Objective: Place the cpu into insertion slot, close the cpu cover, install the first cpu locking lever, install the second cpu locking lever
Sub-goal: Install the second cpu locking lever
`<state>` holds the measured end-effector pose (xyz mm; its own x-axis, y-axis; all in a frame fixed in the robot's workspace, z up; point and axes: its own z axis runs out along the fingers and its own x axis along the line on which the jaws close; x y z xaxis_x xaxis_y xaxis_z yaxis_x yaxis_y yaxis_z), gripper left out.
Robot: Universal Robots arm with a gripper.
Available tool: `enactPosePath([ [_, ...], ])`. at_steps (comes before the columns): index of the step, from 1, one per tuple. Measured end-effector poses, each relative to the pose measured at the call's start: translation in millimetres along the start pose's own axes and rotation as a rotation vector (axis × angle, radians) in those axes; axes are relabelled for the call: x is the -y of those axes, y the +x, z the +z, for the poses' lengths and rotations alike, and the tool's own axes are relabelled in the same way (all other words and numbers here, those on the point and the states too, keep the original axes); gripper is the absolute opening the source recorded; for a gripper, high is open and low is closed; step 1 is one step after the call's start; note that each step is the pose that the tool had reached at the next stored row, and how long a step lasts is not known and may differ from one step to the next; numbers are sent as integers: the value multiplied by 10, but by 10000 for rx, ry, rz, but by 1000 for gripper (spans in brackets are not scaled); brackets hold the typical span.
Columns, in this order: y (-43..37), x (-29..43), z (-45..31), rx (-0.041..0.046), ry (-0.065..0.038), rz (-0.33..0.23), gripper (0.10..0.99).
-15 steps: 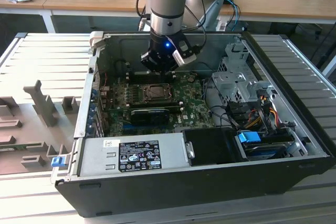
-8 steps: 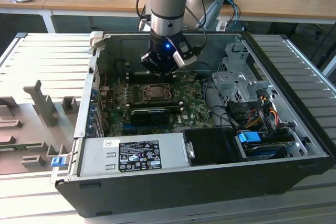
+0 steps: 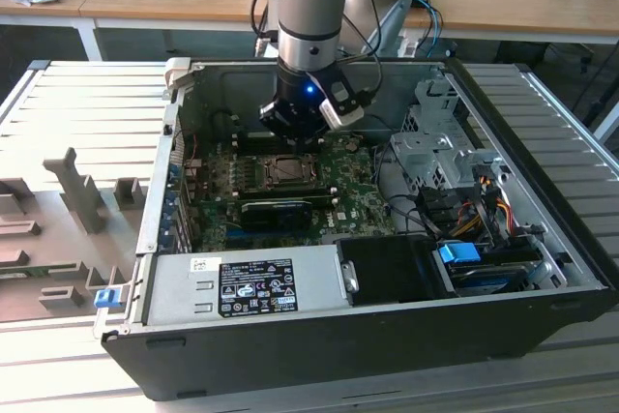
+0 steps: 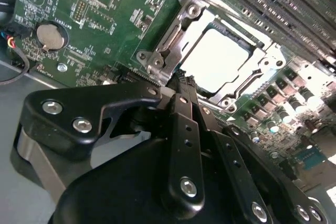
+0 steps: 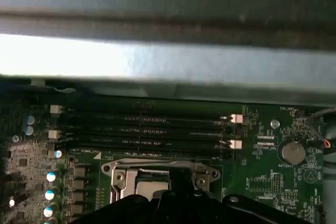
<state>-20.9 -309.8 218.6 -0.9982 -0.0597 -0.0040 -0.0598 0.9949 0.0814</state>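
Motherboard is taken as landmark. Near its middle the cpu is seen seated flat in the socket, its dull pale metal top framed by the cpu cover, a thin silver plate lying closed around it. Directly above the socket's far edge the black hand is held, fingers drawn together and empty, tips just beside the cover.

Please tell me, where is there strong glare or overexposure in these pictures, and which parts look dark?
In the second wrist view, the cpu top is washed out to white inside the cpu cover. In the first wrist view, a bright band of glare lies on the case wall, while the gripper is a dark shape. In the exterior view, lighting is even.
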Motion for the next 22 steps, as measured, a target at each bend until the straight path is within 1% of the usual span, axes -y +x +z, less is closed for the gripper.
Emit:
enactPosePath([
  [1,0,2,-1,0,0,0,106],
  [2,0,0,-42,0,2,2,106],
  [4,0,-10,-168,-2,2,1,106],
  [7,3,32,-178,-1,-1,0,106],
  [8,11,123,-185,-2,-1,2,106],
  [9,21,244,-194,-1,-2,0,106],
  [10,25,317,-200,-1,-3,-1,106],
  [12,29,369,-202,-1,-1,0,106],
  [13,31,412,-201,-9,-1,1,106],
  [14,34,460,-187,-31,-17,-3,106],
  [16,39,509,-145,-89,-49,-150,106],
  [17,57,541,-143,-88,-86,-167,106],
  [18,88,600,-143,-85,-154,-188,106],
  [19,104,633,-146,-84,-184,-198,106],
  [20,114,640,-146,-82,-213,-205,106],
  [22,114,639,-146,-82,-224,-211,106],
])
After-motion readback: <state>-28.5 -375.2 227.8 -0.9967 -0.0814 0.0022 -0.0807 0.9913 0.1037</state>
